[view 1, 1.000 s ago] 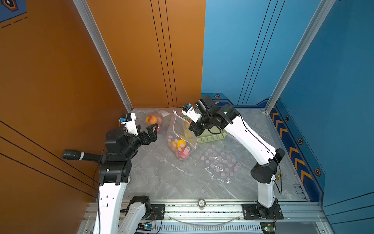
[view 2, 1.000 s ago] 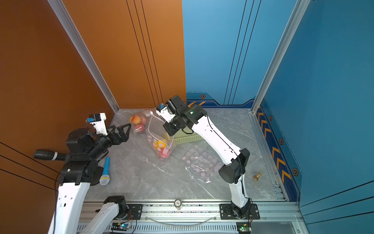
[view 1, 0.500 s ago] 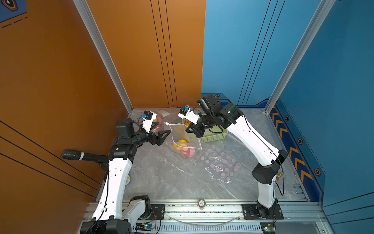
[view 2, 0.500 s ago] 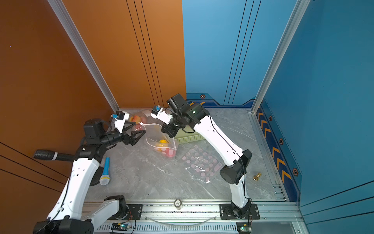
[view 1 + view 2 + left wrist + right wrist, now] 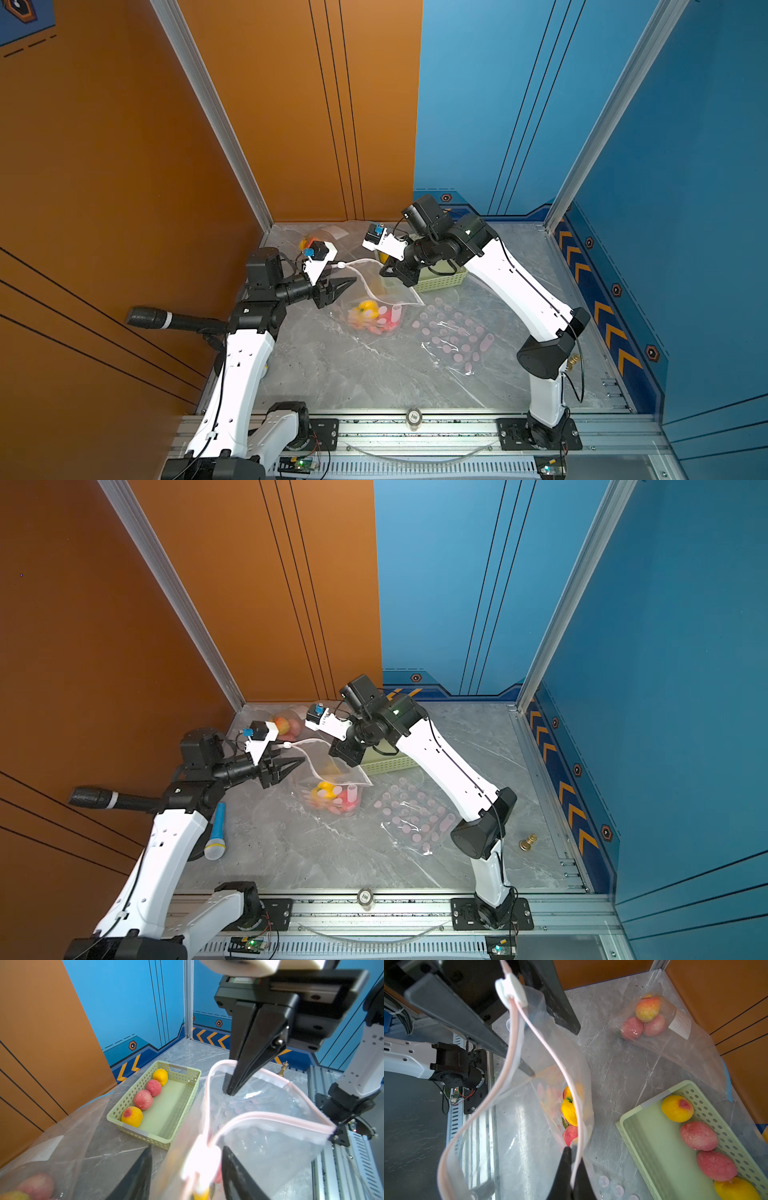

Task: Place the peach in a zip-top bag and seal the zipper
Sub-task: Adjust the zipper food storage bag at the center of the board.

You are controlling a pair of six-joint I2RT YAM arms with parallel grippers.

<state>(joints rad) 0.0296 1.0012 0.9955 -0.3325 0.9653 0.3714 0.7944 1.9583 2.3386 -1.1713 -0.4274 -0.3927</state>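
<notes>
Currently, in both top views, my left hand (image 5: 347, 284) is level with the white slider (image 5: 340, 264) at one end of the bag (image 5: 376, 291) mouth. My right hand (image 5: 388, 272) sits at the opposite rim. The bag's bottom rests on the tabletop (image 5: 332, 365), with the peaches (image 5: 365, 311) inside it. A green basket (image 5: 442, 283) stands just behind my right hand.

Left wrist view: my left hand (image 5: 187, 1149) is released, with one finger on each side of the slider (image 5: 199, 1159); no clamp is seen. My right hand (image 5: 229, 1091) is pinched on the far rim, and the mouth gapes between the two. The basket (image 5: 116, 1110) holds four fruit (image 5: 143, 1099) in a row.

Right wrist view: my right hand (image 5: 572, 1153) is clenched on the pink zipper strip of the bag (image 5: 529, 1147). My left fingers (image 5: 467, 1022) straddle the slider (image 5: 510, 991), parted. Yellow and red peaches (image 5: 569, 1111) show low in the bag. A second bag (image 5: 685, 1047) of three fruit lies by the orange wall.
</notes>
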